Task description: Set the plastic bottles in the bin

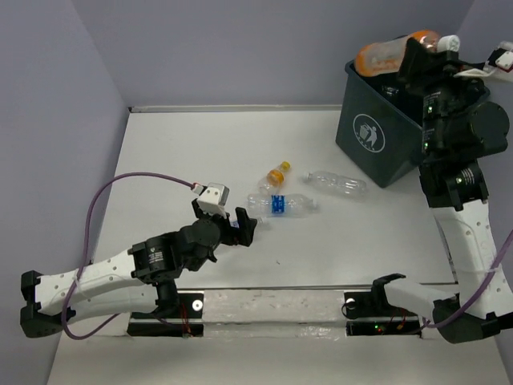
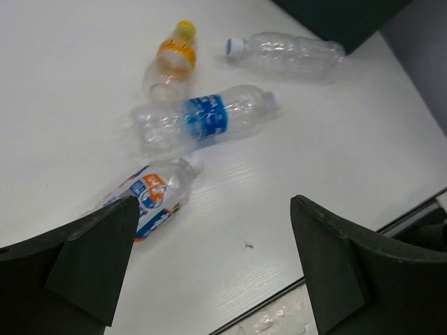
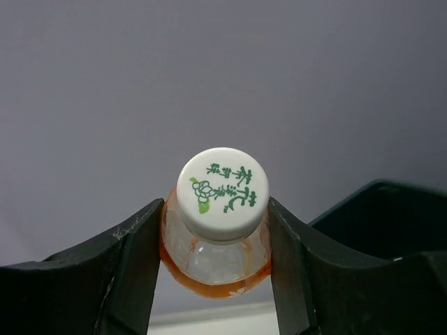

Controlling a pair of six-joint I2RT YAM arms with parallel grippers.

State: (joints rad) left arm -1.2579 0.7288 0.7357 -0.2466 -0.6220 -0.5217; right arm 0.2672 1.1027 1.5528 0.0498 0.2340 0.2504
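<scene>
While I keep nothing released, right gripper [image 3: 216, 209] clenched on orange-tinted bottle [image 3: 218, 264] over the bin [image 1: 377, 136] for dropping; left gripper [image 2: 213, 209] spread above four bottles [image 2: 202, 122] on the bench [image 1: 176, 160].

Flat, left of dark green bin [image 1: 377, 136]: yellow-capped bottle [image 1: 277, 172], blue-labelled bottle [image 1: 282, 204], clear bottle [image 1: 337, 183], orange-blue-labelled bottle [image 2: 150, 199]. Over bin rim, seemingly horizontal: orange-tinted white-capped bottle [image 1: 389, 52].

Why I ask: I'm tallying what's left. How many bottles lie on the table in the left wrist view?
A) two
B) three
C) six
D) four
D: four lie on the table: an orange bottle, a clear bottle, a blue-labelled bottle and an orange-and-blue-labelled bottle; the right gripper holds a white-capped bottle.
</scene>
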